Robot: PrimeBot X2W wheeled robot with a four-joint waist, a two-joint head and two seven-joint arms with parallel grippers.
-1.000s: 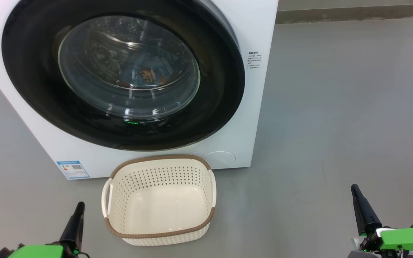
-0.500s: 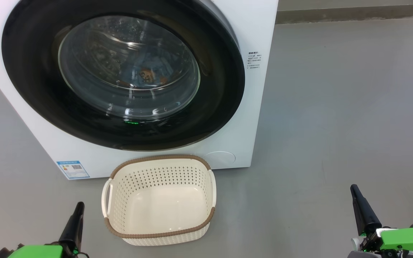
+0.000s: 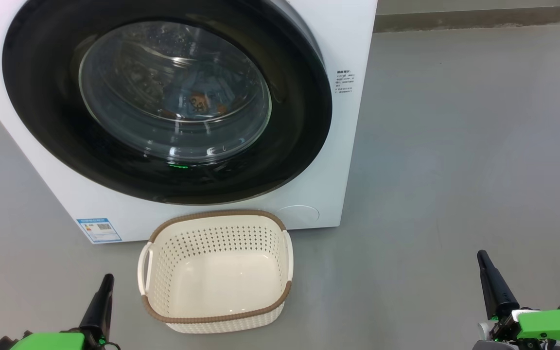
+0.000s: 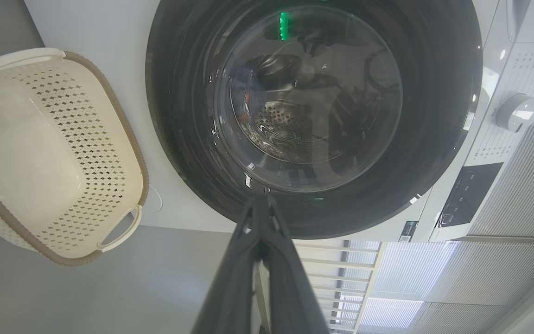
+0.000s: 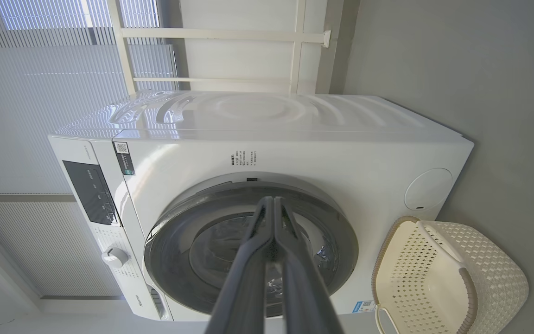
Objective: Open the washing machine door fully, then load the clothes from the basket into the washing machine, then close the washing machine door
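Observation:
The white washing machine (image 3: 338, 160) fills the upper left of the head view. Its round black-rimmed door (image 3: 37, 97) lies flush against the front. Through the glass I see light blue clothes (image 3: 202, 99) with orange-brown prints in the drum. The cream basket (image 3: 214, 311) stands on the floor in front of it with nothing inside. My left gripper (image 3: 107, 279) is shut low at the left, beside the basket. My right gripper (image 3: 481, 256) is shut at the lower right, well away from both. The left wrist view looks at the door (image 4: 434, 139) past the shut left gripper (image 4: 258, 198); the right wrist view has the right gripper (image 5: 271, 200) shut.
Grey floor (image 3: 455, 146) stretches to the right of the machine and around the basket. A blue label sticker (image 3: 98, 229) sits low on the machine's front. A control panel with a knob (image 4: 517, 111) is at the machine's top, and white slatted blinds (image 5: 40, 69) hang behind it.
Nothing moved apart from a very slight shift of the right gripper to the right in the head view.

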